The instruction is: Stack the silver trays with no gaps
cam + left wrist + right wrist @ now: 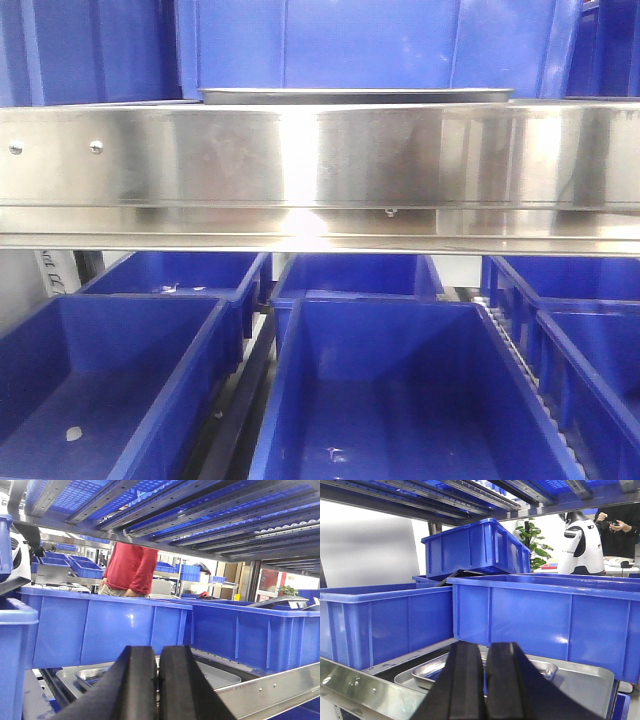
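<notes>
Both claws pressed together, empty: left gripper (158,680), right gripper (485,680). Small tray (432,670) sits askew in large tray (590,685); spread fingers, square it flush.

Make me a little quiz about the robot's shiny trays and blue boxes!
1. True or false: the left gripper is holding a tray.
2. In the right wrist view, where is the small silver tray? A) inside the bigger silver tray B) inside a blue bin C) on the floor
3. Fill in: in the front view, the wide shiny band across the middle is the shelf ____.

Key
1. False: its fingers are pressed together with nothing between them. The right gripper looks the same.
2. A, though it seems to sit crooked, not yet nested flat.
3. rail
</notes>
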Controlling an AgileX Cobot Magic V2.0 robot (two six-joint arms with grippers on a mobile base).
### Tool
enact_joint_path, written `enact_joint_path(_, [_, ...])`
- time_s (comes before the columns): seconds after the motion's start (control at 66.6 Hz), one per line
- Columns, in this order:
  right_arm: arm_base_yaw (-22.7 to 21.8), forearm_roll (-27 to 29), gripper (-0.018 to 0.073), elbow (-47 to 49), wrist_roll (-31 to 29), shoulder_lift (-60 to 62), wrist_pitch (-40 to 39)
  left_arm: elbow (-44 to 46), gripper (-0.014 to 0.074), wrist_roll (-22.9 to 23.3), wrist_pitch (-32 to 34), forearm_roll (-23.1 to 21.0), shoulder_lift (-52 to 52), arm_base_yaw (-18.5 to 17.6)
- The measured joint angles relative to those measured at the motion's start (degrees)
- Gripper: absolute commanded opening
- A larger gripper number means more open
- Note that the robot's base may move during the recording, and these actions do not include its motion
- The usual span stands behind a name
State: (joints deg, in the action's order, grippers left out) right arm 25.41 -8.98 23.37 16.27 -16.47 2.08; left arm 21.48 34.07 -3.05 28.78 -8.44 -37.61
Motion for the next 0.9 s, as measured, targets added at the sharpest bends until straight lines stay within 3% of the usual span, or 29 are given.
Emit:
enact_joint_path(0.24, [-2.2, 5.7, -0.0017, -1.9, -1.6, 1.5, -0.3, 0.0, 0.0012, 0.0, 0.0, 0.0, 0.0, 0.0])
enact_joint_path(0.3, [-5.4, 8.0, -0.0017, -4.1, -5.9, 2.7, -0.8, 0.0, 0.0012, 0.0, 0.0, 0.0, 0.0, 0.0])
enact_joint_path(0.405, [-13.4, 14.6, -0.0017, -8.7, -18.8, 5.9, -1.0, 0.0, 0.0012, 0.0, 0.0, 0.0, 0.0, 0.0])
enact_joint_path(0.511, [-21.1, 17.3, -0.0017, -12.6, -23.4, 8.7, -1.0, 0.0, 0.0012, 0.0, 0.0, 0.0, 0.0, 0.0])
enact_joint_path(0.676, [-28.0, 18.1, -0.0017, -18.8, -24.8, 14.3, -1.0, 0.0, 0.0012, 0.0, 0.0, 0.0, 0.0, 0.0])
enact_joint_path(0.901, [-29.1, 18.1, -0.0017, -23.3, -24.9, 16.1, -0.4, 0.0, 0.0012, 0.0, 0.0, 0.0, 0.0, 0.0])
